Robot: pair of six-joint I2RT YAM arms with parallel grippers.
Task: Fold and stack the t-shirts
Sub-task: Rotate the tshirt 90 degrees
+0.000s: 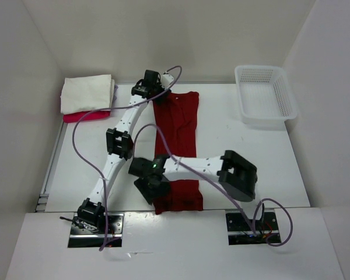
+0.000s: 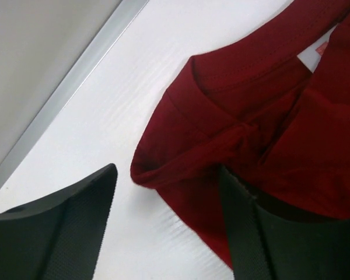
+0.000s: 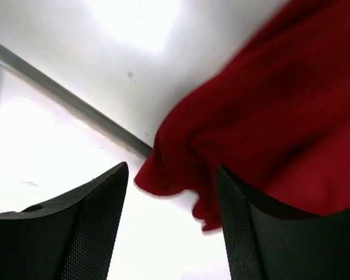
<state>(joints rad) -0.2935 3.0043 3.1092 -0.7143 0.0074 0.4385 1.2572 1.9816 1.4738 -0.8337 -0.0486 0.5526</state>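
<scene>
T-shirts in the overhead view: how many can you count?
3. One dark red t-shirt lies lengthwise mid-table; a folded cream t-shirt sits on a pink t-shirt at the far-left corner. Another may be hidden in that stack.

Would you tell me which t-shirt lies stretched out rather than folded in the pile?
The dark red t-shirt, stretched long across the table; the cream white t-shirt sits folded on the magenta-pink t-shirt at the far left.
</scene>
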